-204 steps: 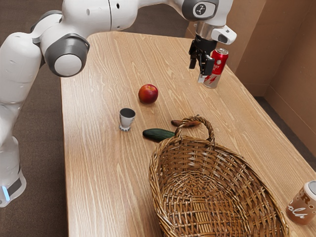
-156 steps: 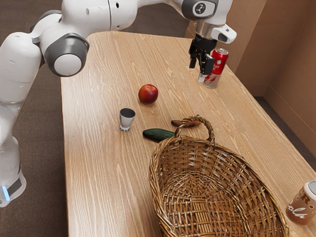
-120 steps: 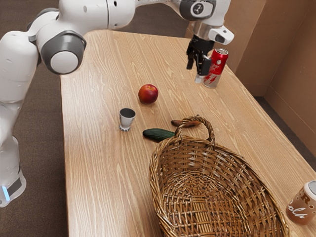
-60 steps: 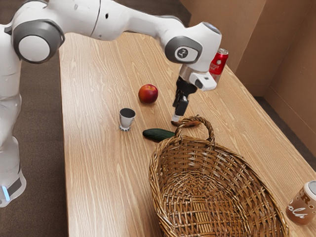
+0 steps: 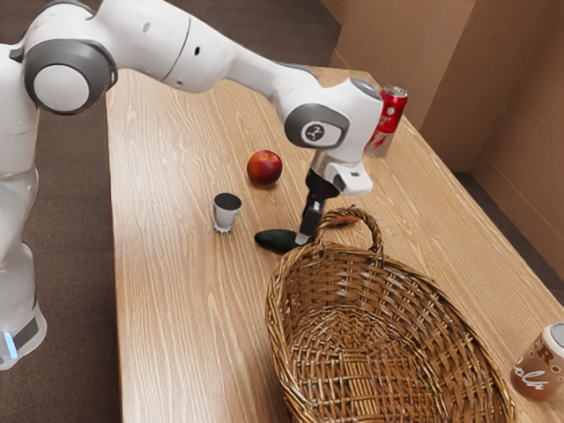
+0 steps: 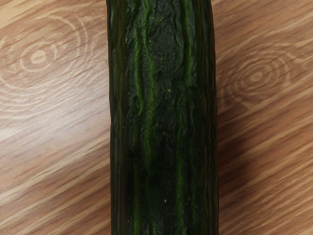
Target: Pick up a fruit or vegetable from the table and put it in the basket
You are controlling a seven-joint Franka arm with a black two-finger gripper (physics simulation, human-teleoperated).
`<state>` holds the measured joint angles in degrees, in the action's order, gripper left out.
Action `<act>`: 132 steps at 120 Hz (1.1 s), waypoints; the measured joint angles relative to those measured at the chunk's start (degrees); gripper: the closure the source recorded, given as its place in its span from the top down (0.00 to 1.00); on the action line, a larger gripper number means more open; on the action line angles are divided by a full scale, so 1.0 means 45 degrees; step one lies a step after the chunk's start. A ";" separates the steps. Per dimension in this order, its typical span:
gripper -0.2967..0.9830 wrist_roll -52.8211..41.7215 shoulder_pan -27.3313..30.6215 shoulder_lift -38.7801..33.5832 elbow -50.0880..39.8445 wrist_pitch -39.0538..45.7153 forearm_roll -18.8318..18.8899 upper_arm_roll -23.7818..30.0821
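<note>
Exterior view. A white arm (image 5: pixel 207 57) is extended from the upper left of the frame toward the center, and the black end effector (image 5: pixel 303 236) is pointed downward at the cucumber (image 5: pixel 276 240). Whether the end effector is spread or pressed together cannot be told. The cucumber is laid on the wooden desk (image 5: pixel 176 326) near the center, its right end partly hidden by the wicker basket (image 5: pixel 414 271), which is placed at lower center to lower right. A brown elongated item (image 5: pixel 343 221) is partly covered by the basket's handle. A red fruit (image 5: pixel 264 167) is seen above the cucumber, and a small cup (image 5: pixel 226 211) to its upper left. A red can (image 5: pixel 391 110) is located at upper right, a brown can (image 5: pixel 538 366) at lower right.

Wrist view. The middle of the frame is crossed from top to bottom by the ridged, dark green cucumber.
</note>
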<state>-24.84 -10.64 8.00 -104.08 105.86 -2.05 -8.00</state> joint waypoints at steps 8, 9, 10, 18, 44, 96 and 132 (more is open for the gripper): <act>0.77 -0.0128 0.0024 0.0193 -0.0098 0.0254 -0.0052 0.0051; 0.77 -0.0143 0.0024 0.0222 -0.0104 0.0290 -0.0064 0.0063; 0.77 -0.0157 0.0022 0.0248 -0.0109 0.0324 -0.0074 0.0074; 0.77 -0.0257 0.0002 0.0421 -0.0126 0.0617 -0.0138 0.0138; 0.77 -0.0448 -0.0008 0.0735 -0.0087 0.1507 -0.0390 0.0420; 0.69 -0.0566 0.0003 0.1003 -0.0120 0.2007 -0.0496 0.0430; 0.41 -0.0395 0.0175 0.1007 -0.0158 0.2071 -0.0441 0.0431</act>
<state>-26.62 -9.86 12.53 -104.79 115.18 -4.03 -6.06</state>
